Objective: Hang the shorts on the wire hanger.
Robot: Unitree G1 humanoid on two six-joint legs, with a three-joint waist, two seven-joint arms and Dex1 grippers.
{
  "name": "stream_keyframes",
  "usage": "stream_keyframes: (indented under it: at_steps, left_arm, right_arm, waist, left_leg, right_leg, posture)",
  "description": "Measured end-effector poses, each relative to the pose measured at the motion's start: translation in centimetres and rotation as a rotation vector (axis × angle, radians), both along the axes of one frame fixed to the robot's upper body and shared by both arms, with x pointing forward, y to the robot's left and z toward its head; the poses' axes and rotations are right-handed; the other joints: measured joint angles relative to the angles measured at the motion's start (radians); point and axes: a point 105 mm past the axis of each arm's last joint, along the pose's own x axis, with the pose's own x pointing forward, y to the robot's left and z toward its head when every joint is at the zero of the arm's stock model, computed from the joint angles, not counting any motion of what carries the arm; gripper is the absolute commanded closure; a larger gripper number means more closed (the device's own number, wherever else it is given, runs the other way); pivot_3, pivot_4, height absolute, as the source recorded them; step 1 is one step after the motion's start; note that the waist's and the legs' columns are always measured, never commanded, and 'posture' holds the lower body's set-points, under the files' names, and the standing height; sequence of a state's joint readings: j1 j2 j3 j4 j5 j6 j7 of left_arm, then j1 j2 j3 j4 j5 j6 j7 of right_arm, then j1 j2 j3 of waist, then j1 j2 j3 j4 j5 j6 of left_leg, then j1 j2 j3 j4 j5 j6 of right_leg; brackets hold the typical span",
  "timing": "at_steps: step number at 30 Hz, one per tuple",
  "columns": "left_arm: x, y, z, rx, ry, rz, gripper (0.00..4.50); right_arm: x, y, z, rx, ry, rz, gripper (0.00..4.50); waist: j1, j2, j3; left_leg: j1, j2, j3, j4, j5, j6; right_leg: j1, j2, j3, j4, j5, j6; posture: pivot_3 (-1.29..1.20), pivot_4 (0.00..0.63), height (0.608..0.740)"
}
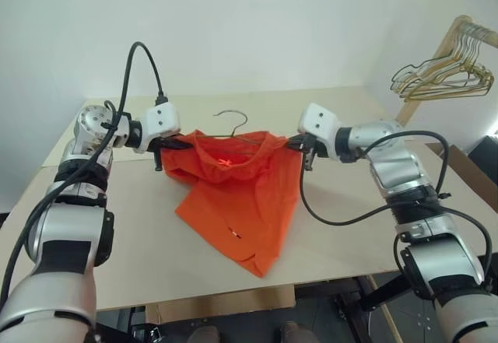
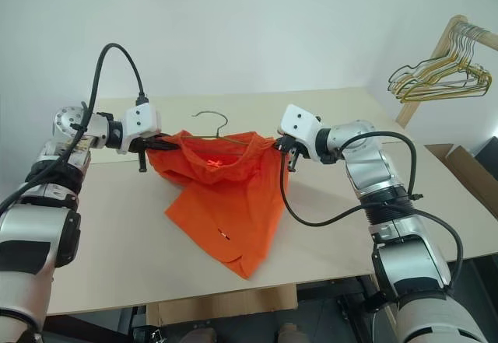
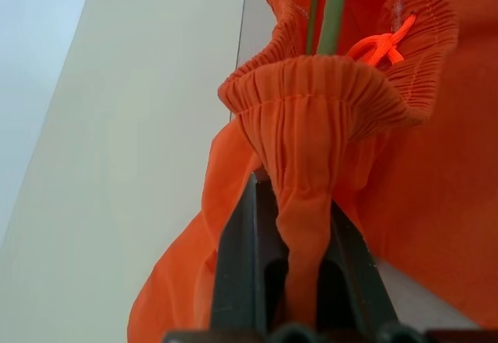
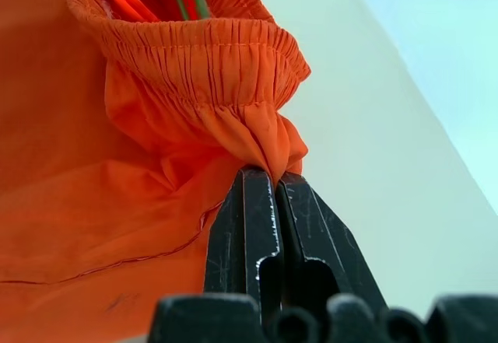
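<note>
A: Shorts (image 1: 237, 195), bright orange, held up by the waistband over the middle of the table (image 1: 342, 234). Waistband stretched roughly level between the two grippers; the legs hang down and trail onto the tabletop toward the near edge.

B: Hanger?

A: The wire hanger (image 1: 232, 119) is inside the waist opening. Its hook sticks up above the far edge of the waistband. In the left wrist view two thin green wires run down into the gathered elastic, beside the orange drawstring knot (image 3: 381, 47).

B: Left gripper?

A: Left gripper (image 1: 173, 147) at the left end of the waistband, fingers (image 3: 249, 265) pressed together on a pinch of orange fabric just below the elastic. The fold bulges up between them.

B: Right?

A: Right gripper (image 1: 299, 144) at the right end, same height. Fingers (image 4: 249, 234) clamped tight on a small bunch of cloth under the waistband; almost no gap between them.

B: Anything else around?

A: Pale wooden tabletop, white wall behind. Far right, well apart from the shorts, a wooden rack (image 1: 455, 36) with a dense bunch of gold and green hangers (image 1: 443, 75). A cardboard box (image 1: 471, 172) sits at the right edge of the table. Black cables loop off both forearms.
</note>
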State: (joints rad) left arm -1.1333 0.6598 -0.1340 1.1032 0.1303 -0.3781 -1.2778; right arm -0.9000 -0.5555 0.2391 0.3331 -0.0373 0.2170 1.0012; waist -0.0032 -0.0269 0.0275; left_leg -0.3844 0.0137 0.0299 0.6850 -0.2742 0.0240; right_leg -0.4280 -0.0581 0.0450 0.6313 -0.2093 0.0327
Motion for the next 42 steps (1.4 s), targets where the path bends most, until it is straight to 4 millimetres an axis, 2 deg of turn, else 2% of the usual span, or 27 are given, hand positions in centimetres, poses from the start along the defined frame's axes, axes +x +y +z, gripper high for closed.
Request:
stream_keyframes:
  at_steps: [7,11,14,19,27,35,42]
  left_arm:
    - [-0.1,-1.0,0.8,-0.085,-0.017,-0.034,4.5]
    - [-0.4,-1.1,0.8,-0.091,-0.009,-0.058,4.5]
    - [-0.5,-1.1,0.5,-0.093,-0.002,-0.062,4.5]
    - [-0.5,-1.1,0.3,-0.098,0.0,-0.06,4.5]
    - [-0.8,-1.4,0.1,-0.098,0.006,-0.088,4.5]
    - [-1.3,-1.9,-0.3,-0.082,0.005,-0.136,4.5]
    - [-1.7,-2.7,-0.2,-0.146,-0.004,-0.176,4.5]
  right_arm:
    - [-0.3,0.4,0.4,-0.045,-0.079,0.045,4.46]
    - [-0.4,0.5,0.3,-0.059,-0.095,0.06,3.45]
    - [-0.2,0.4,0.5,-0.075,-0.136,0.054,2.39]
    - [-0.5,0.4,0.4,-0.098,-0.149,0.099,2.39]
    - [-1.7,0.7,-0.6,-0.103,-0.063,0.196,2.39]
    - [-1.3,0.5,-1.3,-0.085,-0.011,0.18,2.39]
    - [-1.9,1.2,-1.1,0.027,0.167,0.216,2.39]
  waist:
    - [-0.001,0.0,0.0]
    - [-0.006,0.0,0.0]
    - [-0.009,0.0,0.0]
    - [-0.01,0.0,0.0]
    - [-0.01,0.0,0.0]
    - [-0.011,0.0,0.0]
    - [-0.01,0.0,0.0]
  left_leg:
    - [0.0,0.0,0.0,0.0,0.0,0.0]
    - [0.0,0.0,0.0,0.0,0.0,0.0]
    - [0.0,0.0,0.0,0.0,0.0,0.0]
    - [0.001,0.0,0.0,0.0,0.0,0.0]
    - [0.001,0.0,0.0,0.0,0.0,0.0]
    - [0.001,0.0,0.0,0.0,0.0,0.0]
    - [0.001,0.0,-0.001,0.0,0.0,0.0]
  right_leg:
    - [0.0,0.0,0.0,0.0,0.0,0.0]
    - [0.0,0.0,0.0,0.0,0.0,0.0]
    - [0.0,0.0,0.0,0.0,0.0,0.0]
    - [0.0,0.0,0.0,0.0,0.0,0.0]
    - [0.001,0.0,0.0,0.0,0.0,0.0]
    - [0.001,0.0,0.0,0.0,0.0,0.0]
    - [0.001,0.0,0.0,0.0,0.0,-0.001]
  posture:
    - [0.06,0.0,0.74]
    - [0.06,0.0,0.74]
    - [0.06,0.0,0.74]
    - [0.06,0.0,0.74]
    - [0.05,0.0,0.74]
    - [0.06,0.0,0.74]
    - [0.06,0.0,0.74]
